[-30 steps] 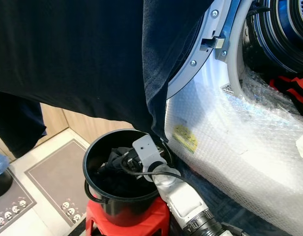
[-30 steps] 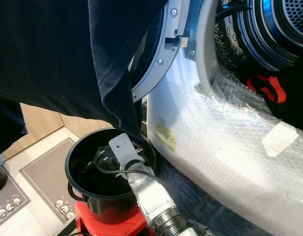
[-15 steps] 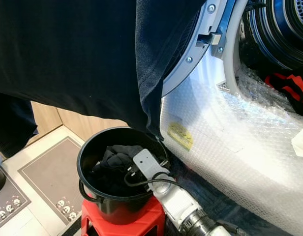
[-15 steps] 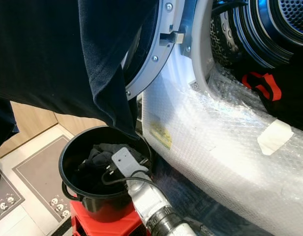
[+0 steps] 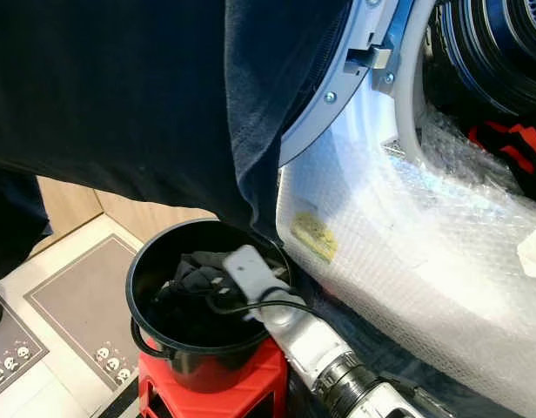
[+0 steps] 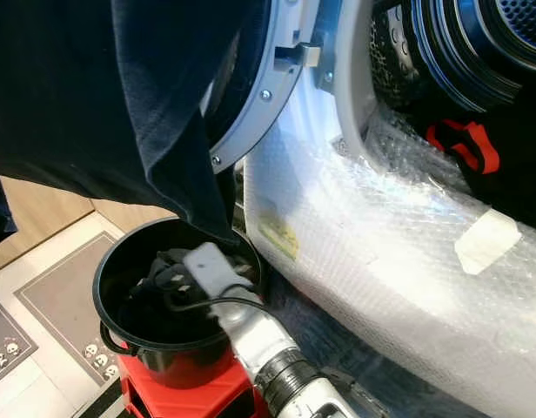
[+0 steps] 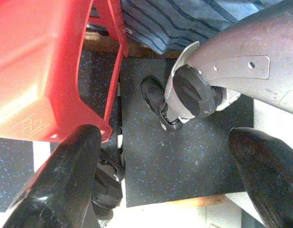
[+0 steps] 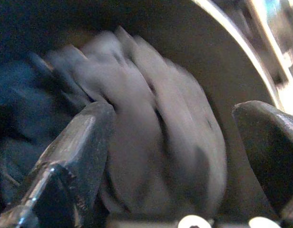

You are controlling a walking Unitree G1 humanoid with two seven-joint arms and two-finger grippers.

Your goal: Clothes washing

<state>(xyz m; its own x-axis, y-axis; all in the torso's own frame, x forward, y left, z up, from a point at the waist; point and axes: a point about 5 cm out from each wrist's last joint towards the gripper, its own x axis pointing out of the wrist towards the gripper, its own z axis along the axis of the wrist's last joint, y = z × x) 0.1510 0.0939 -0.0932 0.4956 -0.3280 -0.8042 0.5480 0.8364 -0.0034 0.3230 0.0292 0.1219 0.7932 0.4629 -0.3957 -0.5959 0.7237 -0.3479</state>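
Floor mat (image 5: 72, 292): grey with a darker border, at 8 o'clock in the head view, beside a strip of wooden panel.
Hanging garment (image 5: 137, 96): large dark navy cloth across 10 to 12 o'clock; its lowest fold drops to the bucket's far rim.
Stool (image 5: 211, 392): red plastic, at 7 o'clock, carrying the bucket. In the left wrist view its red leg (image 7: 42, 71) stands on dark speckled flooring.
Bucket (image 5: 150, 326): black, round, upright on the stool, just beside the washer front.
Clothes in bucket (image 5: 198, 270): dark crumpled bundle low inside; blurred grey-black folds (image 8: 151, 137) in the right wrist view.
Left gripper (image 7: 165, 190): hangs low by the stool; fingers (image 7: 61, 175) spread wide apart, nothing between them.
Right gripper (image 8: 170, 156): reaches into the bucket mouth from 5 o'clock, silver forearm (image 5: 311, 348) angled up out of it; fingers (image 8: 84, 142) parted on either side of the bundle, contact cannot be told through the blur.
Washer front (image 5: 407, 261): white, wrapped in bubble film, with a yellow sticker (image 5: 313, 235) at centre.
Washer door (image 5: 338, 78): grey ring swung open, at 12 o'clock, partly behind the garment.
Drum opening (image 6: 477, 43): dark, at 1 o'clock.
Red-and-black item (image 6: 464, 144): lying at the drum's lower lip, at 2 o'clock.
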